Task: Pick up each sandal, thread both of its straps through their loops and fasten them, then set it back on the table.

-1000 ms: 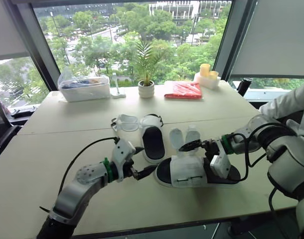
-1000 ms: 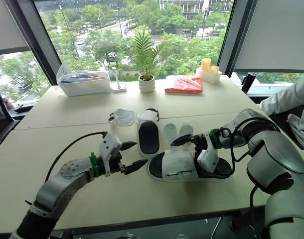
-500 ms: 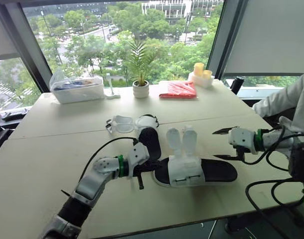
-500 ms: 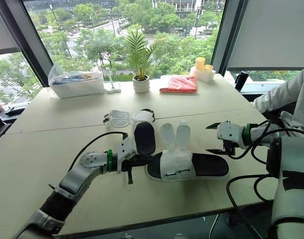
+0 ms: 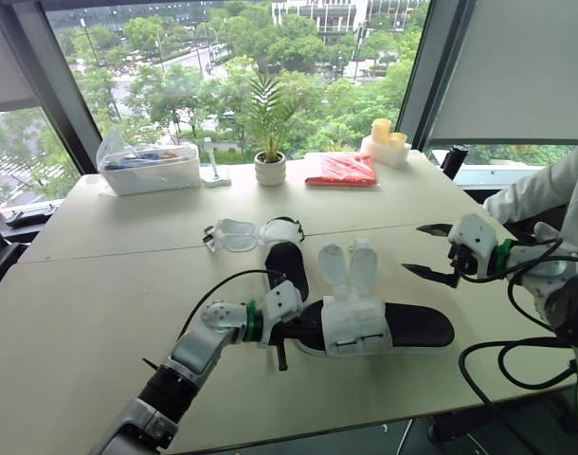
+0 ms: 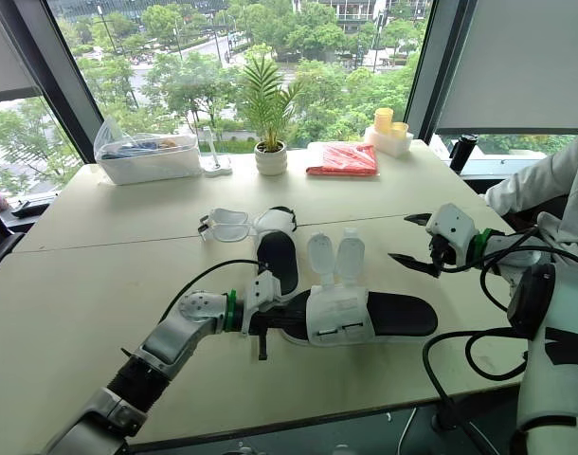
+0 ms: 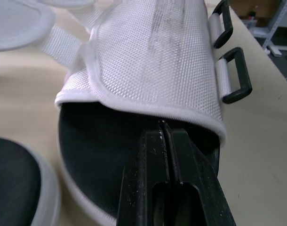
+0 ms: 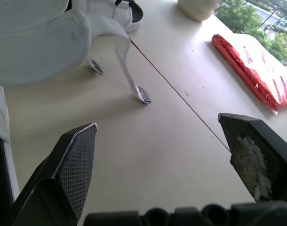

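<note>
Near sandal (image 5: 353,322) lies flat on the desk (image 5: 99,284) toward the front edge, toe pointing to your left, heel to the right. Its two straps (image 5: 349,268) stand open, flipped up toward the far edge. The black loops (image 7: 234,75) on the side of the white upper have nothing threaded through them.

Your left claw (image 7: 164,129) is clenched, fingers pressed together with nothing between them. Its tips are pushed into the toe opening under the white upper, on the black footbed.

Your right claw (image 5: 424,249) is spread wide, held above the desk near the right edge, apart from the heel, grasping nothing.

Far sandal (image 5: 287,261) sits just behind the near one, toward the desk's middle, its flaps undone and spread to the left.

Along the far edge: potted plant (image 5: 270,169), red packet (image 5: 344,169), clear container (image 5: 156,171). A person's white sleeve (image 5: 554,190) shows beyond the right edge.
</note>
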### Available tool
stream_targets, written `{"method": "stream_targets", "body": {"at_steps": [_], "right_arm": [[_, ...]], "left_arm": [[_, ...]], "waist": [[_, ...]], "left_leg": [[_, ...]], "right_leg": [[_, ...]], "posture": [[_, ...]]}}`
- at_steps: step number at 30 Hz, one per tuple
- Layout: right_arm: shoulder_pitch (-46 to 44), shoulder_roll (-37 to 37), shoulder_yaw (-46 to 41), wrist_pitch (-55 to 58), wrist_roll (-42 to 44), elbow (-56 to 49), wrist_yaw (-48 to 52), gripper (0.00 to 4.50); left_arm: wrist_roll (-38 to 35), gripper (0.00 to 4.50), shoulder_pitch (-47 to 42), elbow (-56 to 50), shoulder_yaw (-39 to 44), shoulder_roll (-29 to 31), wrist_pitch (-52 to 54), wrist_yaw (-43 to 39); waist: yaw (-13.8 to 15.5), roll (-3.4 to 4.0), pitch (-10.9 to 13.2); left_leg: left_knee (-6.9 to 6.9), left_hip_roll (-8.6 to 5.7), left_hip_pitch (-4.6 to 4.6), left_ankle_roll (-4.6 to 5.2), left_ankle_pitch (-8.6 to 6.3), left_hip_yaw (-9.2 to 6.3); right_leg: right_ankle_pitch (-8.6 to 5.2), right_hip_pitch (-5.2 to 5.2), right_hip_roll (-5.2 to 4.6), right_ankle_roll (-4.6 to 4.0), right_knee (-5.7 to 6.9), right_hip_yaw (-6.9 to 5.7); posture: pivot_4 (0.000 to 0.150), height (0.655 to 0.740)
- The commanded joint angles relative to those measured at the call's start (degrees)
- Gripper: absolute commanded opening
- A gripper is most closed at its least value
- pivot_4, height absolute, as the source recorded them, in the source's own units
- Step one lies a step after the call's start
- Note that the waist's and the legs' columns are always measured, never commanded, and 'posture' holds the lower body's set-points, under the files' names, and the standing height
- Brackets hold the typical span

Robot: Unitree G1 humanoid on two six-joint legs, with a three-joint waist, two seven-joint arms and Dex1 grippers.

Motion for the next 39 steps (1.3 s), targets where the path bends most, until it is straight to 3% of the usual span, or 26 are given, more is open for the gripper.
{"method": "stream_targets", "body": {"at_steps": [1, 6, 10, 17, 24, 33, 39], "right_arm": [[-0.5, 0.4, -1.1, -0.2, 1.2, 1.6, 0.0, 4.5], [-1.4, 1.6, -1.8, 3.3, 2.2, 1.6, -0.3, 4.5], [-2.5, 2.8, -4.6, 11.0, 4.3, 1.6, 5.2, 4.5], [-11.5, 4.3, -8.2, 46.0, 11.9, 1.6, 17.9, 4.5], [-18.9, 4.9, -5.1, 69.7, 16.3, 1.6, 17.4, 4.5], [-16.1, 10.9, -2.7, 83.3, 20.5, -0.4, 14.5, 4.5], [-10.6, 16.4, -5.2, 92.7, 28.6, -12.7, 12.0, 4.5]], "left_arm": [[-0.4, 0.02, -0.7, -0.1, 0.5, -1.5, 0.6, 0.1], [0.8, 0.02, -0.7, 2.2, 0.2, -3.0, -1.1, 0.8], [1.8, 0.02, -0.5, 4.1, 0.0, -4.0, -2.3, 1.6], [3.2, 0.02, 0.3, 5.5, -0.3, -3.3, -4.5, 1.2], [3.7, 0.02, 0.6, 6.3, -0.7, -3.0, -5.2, 0.6], [3.8, 0.02, 1.6, 5.0, -0.7, -2.2, -4.7, 0.7], [3.7, 0.02, 2.8, 3.2, -0.6, -1.8, -3.7, 1.2]], "waist": [[0.0, -0.01, 0.0], [0.1, -0.01, 0.0], [0.3, -0.02, 0.0], [0.4, 0.02, 0.0], [0.5, 0.05, 0.0], [0.4, 0.14, -0.1], [0.4, 0.13, -0.1]], "left_leg": [[0.0, 0.0, 0.0, 0.0, 0.0, 0.0], [0.01, 0.0, 0.0, 0.0, 0.0, 0.0], [0.04, -0.02, 0.0, 0.0, 0.0, 0.0], [0.05, -0.03, -0.01, -0.03, -0.03, -0.03], [0.02, -0.03, -0.06, -0.18, -0.15, -0.05], [0.09, -0.04, -0.63, -0.17, -0.05, -0.02], [0.12, -0.03, -0.84, -0.15, -0.01, -0.03]], "right_leg": [[0.0, 0.0, 0.0, 0.0, 0.0, 0.0], [0.0, 0.0, -0.01, 0.0, 0.0, 0.0], [0.0, 0.02, -0.04, -0.01, 0.0, 0.0], [-0.01, 0.02, -0.08, -0.04, 0.0, -0.02], [0.0, -0.06, -0.1, -0.03, 0.01, -0.02], [0.05, -0.77, -0.08, 0.03, 0.26, 0.03], [0.05, -0.99, -0.06, 0.04, 0.3, 0.03]], "posture": [[0.15, 0.74], [0.15, 0.74], [0.15, 0.74], [0.15, 0.74], [0.15, 0.74], [0.15, 0.74], [0.15, 0.74]]}}
